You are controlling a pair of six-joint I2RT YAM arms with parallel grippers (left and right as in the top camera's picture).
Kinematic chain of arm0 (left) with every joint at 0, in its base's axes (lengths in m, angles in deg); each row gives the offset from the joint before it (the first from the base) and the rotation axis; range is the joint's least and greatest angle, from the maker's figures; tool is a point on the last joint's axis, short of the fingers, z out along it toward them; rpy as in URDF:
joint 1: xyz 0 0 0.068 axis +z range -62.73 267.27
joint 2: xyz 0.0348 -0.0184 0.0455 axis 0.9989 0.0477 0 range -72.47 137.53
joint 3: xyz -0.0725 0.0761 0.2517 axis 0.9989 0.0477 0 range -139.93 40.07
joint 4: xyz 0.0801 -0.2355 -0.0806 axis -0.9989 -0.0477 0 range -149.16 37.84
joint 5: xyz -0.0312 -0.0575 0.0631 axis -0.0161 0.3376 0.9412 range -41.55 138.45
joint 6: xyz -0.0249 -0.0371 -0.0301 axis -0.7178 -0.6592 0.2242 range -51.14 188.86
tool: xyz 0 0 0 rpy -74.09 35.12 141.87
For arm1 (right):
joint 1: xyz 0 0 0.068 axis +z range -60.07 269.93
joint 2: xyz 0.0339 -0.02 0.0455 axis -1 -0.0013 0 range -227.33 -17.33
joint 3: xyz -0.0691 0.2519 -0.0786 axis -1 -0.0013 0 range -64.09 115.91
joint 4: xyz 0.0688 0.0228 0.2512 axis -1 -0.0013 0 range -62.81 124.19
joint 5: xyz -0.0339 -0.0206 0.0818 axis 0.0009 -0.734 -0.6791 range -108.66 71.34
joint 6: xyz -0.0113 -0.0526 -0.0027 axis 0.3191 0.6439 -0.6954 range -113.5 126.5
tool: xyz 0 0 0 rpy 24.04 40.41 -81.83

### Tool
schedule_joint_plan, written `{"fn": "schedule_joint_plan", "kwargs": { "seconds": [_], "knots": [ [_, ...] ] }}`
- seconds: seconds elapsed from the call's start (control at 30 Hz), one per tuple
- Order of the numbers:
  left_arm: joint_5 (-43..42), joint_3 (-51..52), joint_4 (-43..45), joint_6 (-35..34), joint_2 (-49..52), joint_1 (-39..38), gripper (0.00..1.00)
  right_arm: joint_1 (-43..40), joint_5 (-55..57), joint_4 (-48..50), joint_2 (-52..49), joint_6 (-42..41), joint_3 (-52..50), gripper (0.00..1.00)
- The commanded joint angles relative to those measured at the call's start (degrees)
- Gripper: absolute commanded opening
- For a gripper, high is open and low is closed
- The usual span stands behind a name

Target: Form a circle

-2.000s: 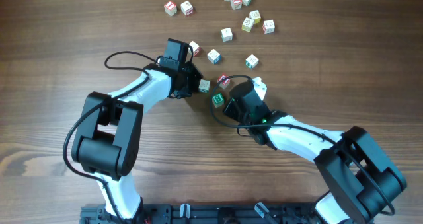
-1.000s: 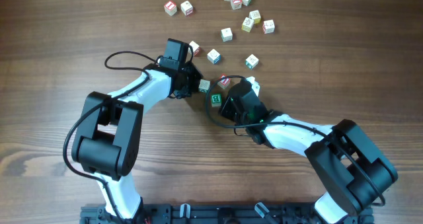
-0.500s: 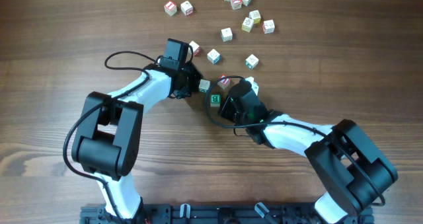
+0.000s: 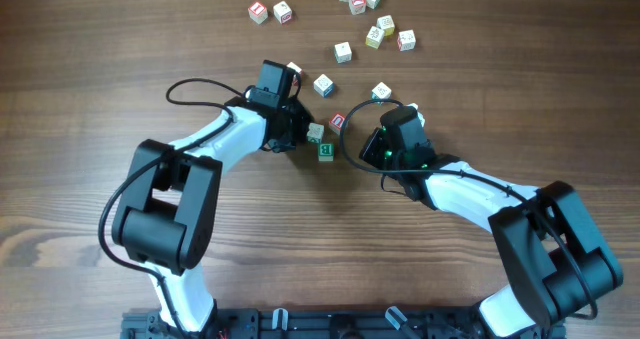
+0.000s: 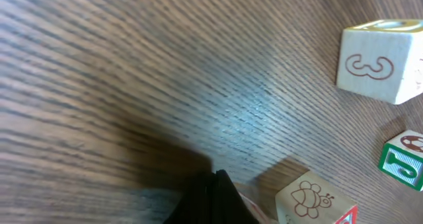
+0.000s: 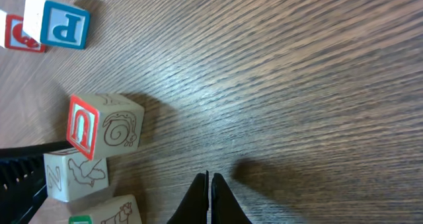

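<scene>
Overhead shows three alphabet cubes clustered on the counter between the arms, just beside the left pincer on its right and slightly apart from the right pincer, both pinched shut and empty, leaving the left arm nearer.
</scene>
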Motion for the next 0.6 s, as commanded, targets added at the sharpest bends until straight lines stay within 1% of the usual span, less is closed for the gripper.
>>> {"fn": "schedule_joint_plan", "kwargs": {
  "seconds": [0.0, 0.17, 0.23, 0.33, 0.4, 0.5, 0.57],
  "knots": [
    [3.7, 2.7, -4.2, -0.6, 3.2, 3.6, 0.04, 0.1, -0.8, -0.2, 1.1, 2.3, -0.2, 0.05],
    [3.7, 2.8, -11.1, -0.6, 3.2, 5.4, 0.04, 0.1, -1.2, 0.3, 1.1, 2.3, -0.2, 0.05],
    [3.6, 3.1, -11.8, -0.6, 3.2, 5.1, 0.04, 0.1, -3.8, 2.5, 1.1, 5.3, -0.2, 0.05],
    [3.6, 4.6, -7.9, -0.8, 3.2, 4.4, 0.04, 0.1, -7.2, 7.1, 1.1, 9.6, 0.2, 0.05],
    [3.7, 5.7, -6.2, -2.3, 3.2, 4.4, 0.04, 0.1, -8.4, 7.0, 1.1, 10.6, 1.5, 0.05],
    [3.4, 6.4, -4.4, -2.3, 3.2, 4.5, 0.04, 0.5, -8.5, 7.4, 1.1, 12.0, 2.1, 0.04],
    [1.4, 6.4, -2.7, -2.3, 3.2, 4.3, 0.04, 1.0, -8.4, 8.7, 0.9, 12.4, 2.1, 0.05]
  ]
}}
